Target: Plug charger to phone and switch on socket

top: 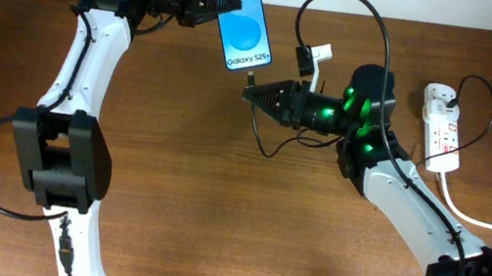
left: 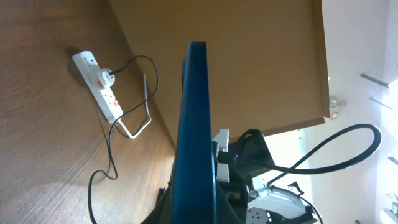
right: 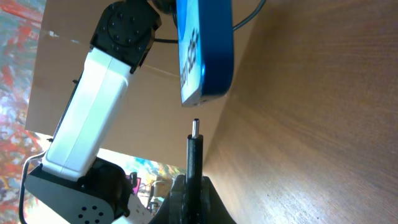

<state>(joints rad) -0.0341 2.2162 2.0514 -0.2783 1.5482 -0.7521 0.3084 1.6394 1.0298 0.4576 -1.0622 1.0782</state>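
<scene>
My left gripper is clamped on the phone, holding it up near the table's 12 o'clock edge, blue screen facing the overhead camera. My right gripper is closed on the charger just behind its plug tip. That tip points at the phone's lower edge from about 5 o'clock, close but not touching. The socket lies well apart at the table's 3 o'clock side.
</scene>
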